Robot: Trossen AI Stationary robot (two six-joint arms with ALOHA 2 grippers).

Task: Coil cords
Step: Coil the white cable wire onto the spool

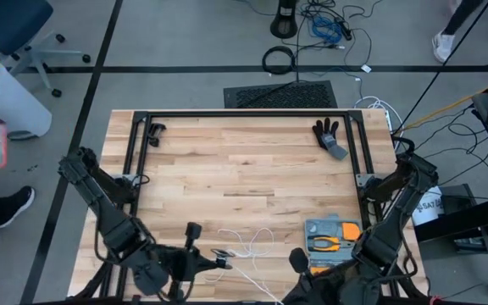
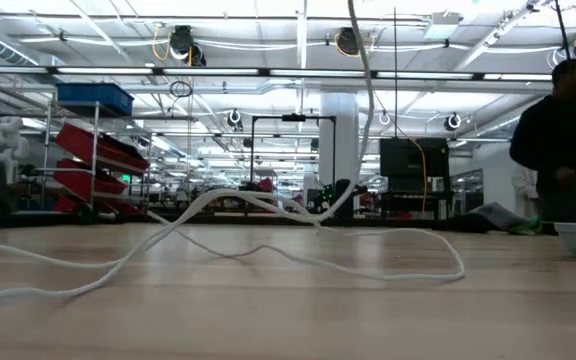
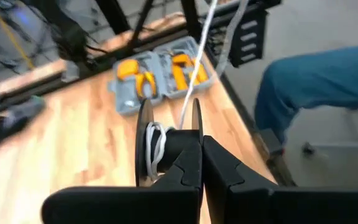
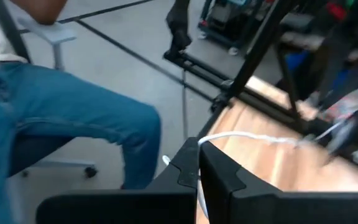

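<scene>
Wooden plank worktop (image 1: 244, 169), pale and finely grained, bordered by a black metal frame (image 1: 227, 114); its middle is bare, and all activity sits along the near edge. Left end effector (image 3: 201, 165), fingers fully closed, pinches one disc of the reel (image 3: 166, 146), a thin black disc pair carrying a few white turns. The white cord (image 1: 252, 246) lies in loose, slack loops on the worktop just beside the reel, between the two arms, one strand rising off the surface toward the right end effector (image 4: 199, 163), whose closed fingers nip it at the near edge. A grey tool case (image 1: 333, 237) with orange-handled tools lies close to the right arm; a dark glove (image 1: 329, 135) rests near the far right corner. A person in blue trousers (image 4: 73, 124) sits just off the near edge.
</scene>
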